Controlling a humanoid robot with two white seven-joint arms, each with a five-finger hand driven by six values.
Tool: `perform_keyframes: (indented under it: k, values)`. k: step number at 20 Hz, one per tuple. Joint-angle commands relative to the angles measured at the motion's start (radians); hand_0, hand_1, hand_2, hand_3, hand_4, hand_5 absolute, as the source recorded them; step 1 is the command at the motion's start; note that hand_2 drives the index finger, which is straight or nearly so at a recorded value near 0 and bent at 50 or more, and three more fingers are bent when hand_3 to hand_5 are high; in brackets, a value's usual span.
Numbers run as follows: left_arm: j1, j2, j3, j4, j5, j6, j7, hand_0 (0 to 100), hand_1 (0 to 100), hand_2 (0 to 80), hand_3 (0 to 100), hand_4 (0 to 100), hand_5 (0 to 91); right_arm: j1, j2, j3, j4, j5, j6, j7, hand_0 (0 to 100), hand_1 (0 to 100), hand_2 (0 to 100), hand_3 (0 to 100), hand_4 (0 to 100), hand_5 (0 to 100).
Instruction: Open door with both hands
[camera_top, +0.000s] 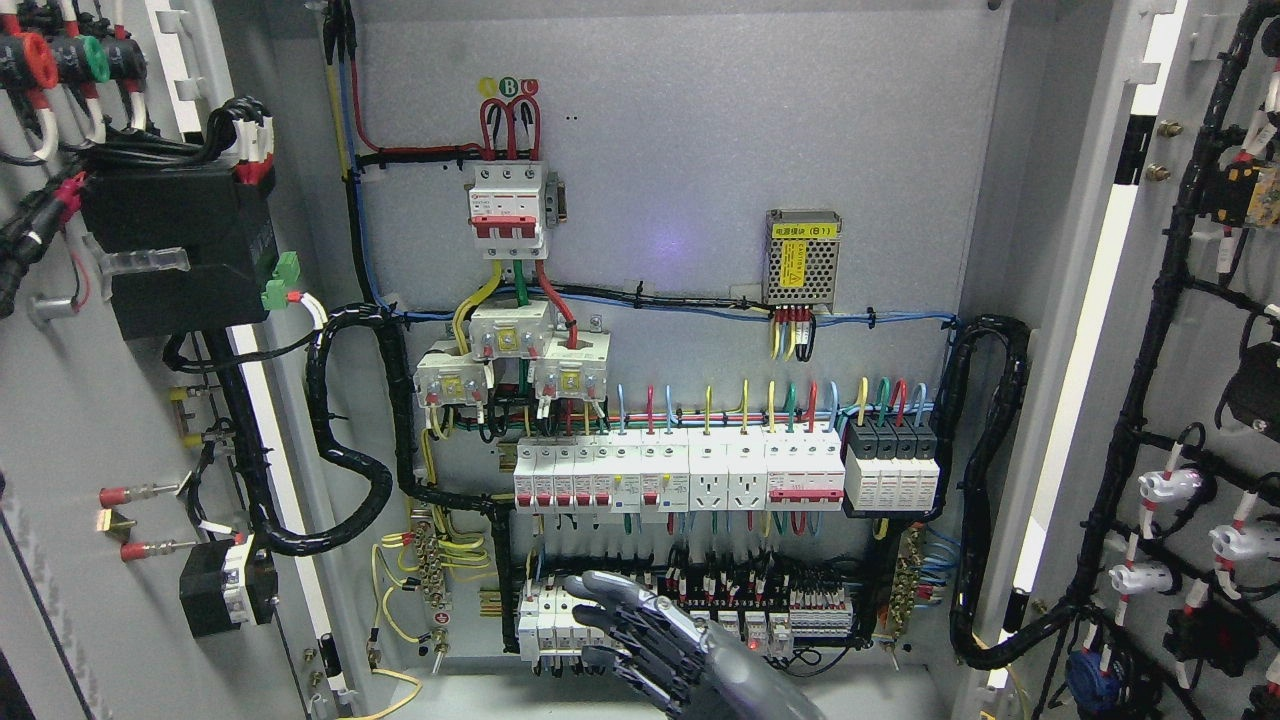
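The right hand (640, 630) is hovering low inside the cabinet, fingers spread, gripping nothing. Both doors, left door (90, 420) and right door (1190, 400), are standing wide open; stiff, wire-laden, probably best pushed at bare edges.

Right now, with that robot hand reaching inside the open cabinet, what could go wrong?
1. The right robot hand, fingers spread, sits right in front of the small white breakers on the bottom row; a nudge might flip a switch.
2. Its fingers could snag the thin red and white wires beside it.
3. Both doors already stand open, so reaching further in seems to add risk for no gain.
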Motion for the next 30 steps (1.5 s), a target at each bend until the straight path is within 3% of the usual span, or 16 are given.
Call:
perform_keyframes:
  k: [1, 5, 9, 10, 11, 13, 14, 15, 18, 22, 27, 30]
  values:
    - [0.008, -0.003, -0.004, -0.020, 0.000, -0.005, -0.051, 12, 56, 0.0, 0, 0, 0.0, 0.117, -0.113, -0.130, -0.095, 0.012, -0.059, 0.013, 7, 14, 0, 0, 0, 0]
    - [0.014, 0.000, -0.004, -0.017, -0.002, -0.001, -0.065, 12, 56, 0.0, 0, 0, 0.0, 0.169, -0.116, -0.144, -0.096, 0.012, -0.142, 0.012, 7, 14, 0, 0, 0, 0]
    - [0.046, 0.003, -0.043, -0.189, 0.023, -0.015, -0.050, 12, 56, 0.0, 0, 0, 0.0, 0.252, -0.118, -0.231, -0.096, 0.012, -0.151, 0.013, 7, 14, 0, 0, 0, 0]
    - [0.054, 0.004, -0.075, -0.269, 0.055, -0.010, -0.016, 12, 56, 0.0, 0, 0, 0.0, 0.273, -0.122, -0.248, -0.096, 0.012, -0.153, 0.013, 7, 14, 0, 0, 0, 0]
    - [0.072, 0.007, -0.127, -0.355, 0.095, -0.007, 0.050, 12, 56, 0.0, 0, 0, 0.0, 0.287, -0.122, -0.265, -0.096, 0.012, -0.153, 0.015, 7, 14, 0, 0, 0, 0]
    - [0.110, 0.017, -0.276, -0.524, 0.177, 0.022, 0.233, 12, 56, 0.0, 0, 0, 0.0, 0.321, -0.122, -0.294, -0.096, 0.012, -0.153, 0.015, 7, 14, 0, 0, 0, 0]
    - [0.135, 0.023, -0.357, -0.619, 0.214, 0.030, 0.295, 12, 56, 0.0, 0, 0, 0.0, 0.333, -0.122, -0.302, -0.096, 0.012, -0.154, 0.015, 7, 14, 0, 0, 0, 0]
    - [0.162, 0.030, -0.432, -0.717, 0.231, 0.030, 0.312, 12, 56, 0.0, 0, 0, 0.0, 0.336, -0.121, -0.309, -0.096, 0.012, -0.154, 0.015, 7, 14, 0, 0, 0, 0]
    - [0.201, 0.053, -0.559, -0.955, 0.232, 0.025, 0.313, 12, 56, 0.0, 0, 0, 0.0, 0.341, -0.115, -0.319, -0.096, 0.012, -0.159, 0.015, 7, 14, 0, 0, 0, 0]
    - [0.178, 0.104, -0.671, -1.176, 0.227, 0.027, 0.319, 12, 56, 0.0, 0, 0, 0.0, 0.344, -0.119, -0.326, -0.096, 0.012, -0.249, 0.015, 7, 14, 0, 0, 0, 0]
    - [0.132, 0.127, -0.709, -1.408, 0.224, 0.022, 0.322, 12, 56, 0.0, 0, 0, 0.0, 0.399, -0.116, -0.365, -0.096, 0.012, -0.292, 0.016, 7, 14, 0, 0, 0, 0]
    - [0.095, 0.174, -0.816, -1.517, 0.222, 0.022, 0.319, 12, 56, 0.0, 0, 0, 0.0, 0.416, -0.118, -0.389, -0.096, 0.011, -0.352, 0.016, 7, 14, 0, 0, 0, 0]
